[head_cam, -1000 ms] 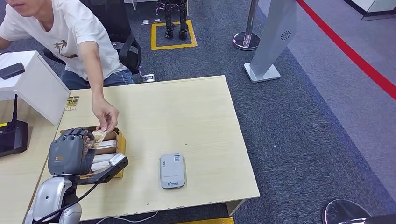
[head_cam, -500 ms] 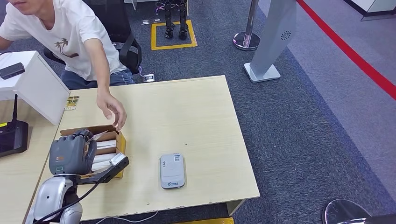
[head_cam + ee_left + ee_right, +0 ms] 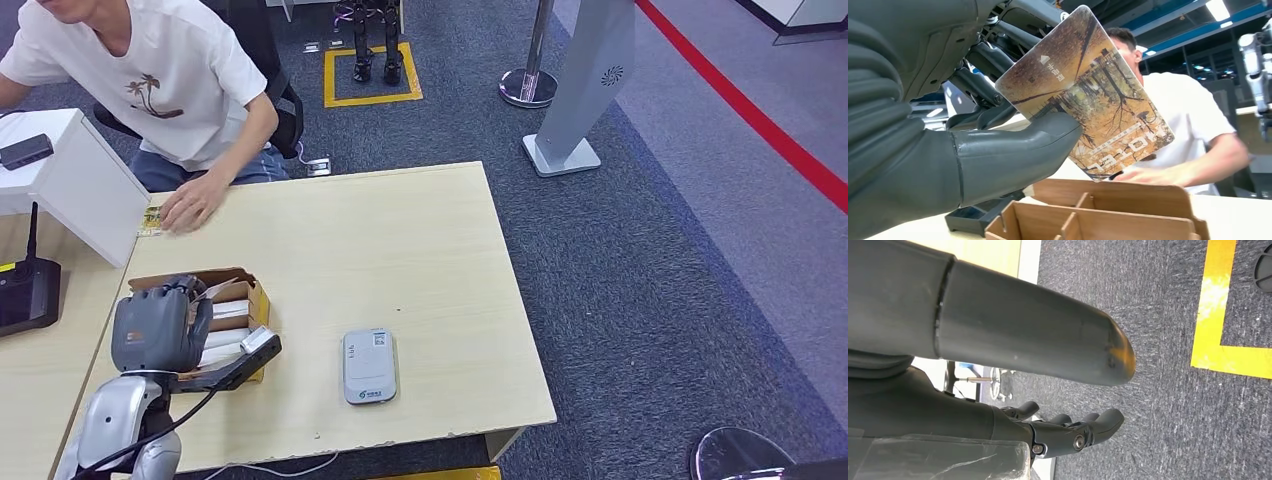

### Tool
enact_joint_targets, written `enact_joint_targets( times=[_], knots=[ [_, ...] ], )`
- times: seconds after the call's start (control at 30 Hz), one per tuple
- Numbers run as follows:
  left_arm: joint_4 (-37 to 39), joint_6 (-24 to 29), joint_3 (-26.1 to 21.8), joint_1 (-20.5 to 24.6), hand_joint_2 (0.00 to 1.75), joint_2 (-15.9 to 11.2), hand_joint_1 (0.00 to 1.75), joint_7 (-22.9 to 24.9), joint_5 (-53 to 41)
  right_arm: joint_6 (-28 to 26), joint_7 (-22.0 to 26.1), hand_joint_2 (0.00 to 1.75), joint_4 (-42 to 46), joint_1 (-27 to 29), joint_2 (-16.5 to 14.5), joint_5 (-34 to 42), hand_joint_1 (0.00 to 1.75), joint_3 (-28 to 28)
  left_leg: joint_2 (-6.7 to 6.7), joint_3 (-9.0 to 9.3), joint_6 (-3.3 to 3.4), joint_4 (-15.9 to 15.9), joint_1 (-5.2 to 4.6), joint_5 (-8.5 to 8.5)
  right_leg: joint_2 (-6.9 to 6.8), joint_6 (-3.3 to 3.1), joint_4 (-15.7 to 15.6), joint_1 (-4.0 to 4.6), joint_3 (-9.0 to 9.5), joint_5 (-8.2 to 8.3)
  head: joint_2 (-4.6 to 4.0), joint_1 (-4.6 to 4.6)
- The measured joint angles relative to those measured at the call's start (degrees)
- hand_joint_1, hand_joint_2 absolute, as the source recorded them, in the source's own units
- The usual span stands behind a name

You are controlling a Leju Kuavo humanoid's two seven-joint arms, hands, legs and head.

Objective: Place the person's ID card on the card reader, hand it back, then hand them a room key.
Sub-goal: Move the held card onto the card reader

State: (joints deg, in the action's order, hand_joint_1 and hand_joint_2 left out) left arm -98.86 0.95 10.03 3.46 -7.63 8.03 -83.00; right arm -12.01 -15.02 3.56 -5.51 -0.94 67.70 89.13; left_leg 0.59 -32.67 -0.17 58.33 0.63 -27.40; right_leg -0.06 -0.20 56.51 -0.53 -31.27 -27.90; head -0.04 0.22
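While above the wooden box (image 3: 1108,215), left hand (image 3: 948,125) pinching room key (image 3: 1088,95), thumb beneath.

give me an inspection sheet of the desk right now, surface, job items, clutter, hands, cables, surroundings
Surface: light wood table, bare in the middle.
Job's things: grey card reader, nothing on it; hotel key card; wooden card box.
Clutter: white box; black device.
Hands: left hand pinches the key card above the box; right hand hangs over carpet, holding nothing.
Cables: black cable along the left arm.
Surroundings: person's hand on the table; stanchion.
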Motion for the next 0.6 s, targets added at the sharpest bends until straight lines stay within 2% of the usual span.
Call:
enact_joint_targets(
  times=[0.17,0.47,0.6],
  knots=[
    [1.6,0.9,2.8,2.3,1.75,1.5,1.75,-2.0,0.4,0.2,0.2,1.75,0.0,-0.1,0.0,-1.0,0.0,0.0,-0.02,0.0,0.0,0.0,-0.01,0.0,-0.01,0.02,0.0,0.0,0.01,0.01,0.0,-0.01],
    [7.0,1.3,10.9,6.5,1.75,5.5,1.75,-3.9,1.3,0.3,0.6,1.75,0.0,-0.3,0.1,-2.4,0.0,0.0,0.01,-0.01,0.03,0.0,-0.02,0.01,0.01,0.04,0.0,-0.01,0.01,0.05,0.0,0.0],
    [7.9,2.7,13.0,7.2,1.75,6.2,1.75,-4.1,1.0,-0.3,3.7,1.75,0.1,-0.4,0.1,-2.4,0.0,0.0,0.0,-0.01,0.02,0.0,0.0,0.01,0.0,0.04,0.0,-0.01,-0.01,0.05,0.0,-0.01]
  ],
)
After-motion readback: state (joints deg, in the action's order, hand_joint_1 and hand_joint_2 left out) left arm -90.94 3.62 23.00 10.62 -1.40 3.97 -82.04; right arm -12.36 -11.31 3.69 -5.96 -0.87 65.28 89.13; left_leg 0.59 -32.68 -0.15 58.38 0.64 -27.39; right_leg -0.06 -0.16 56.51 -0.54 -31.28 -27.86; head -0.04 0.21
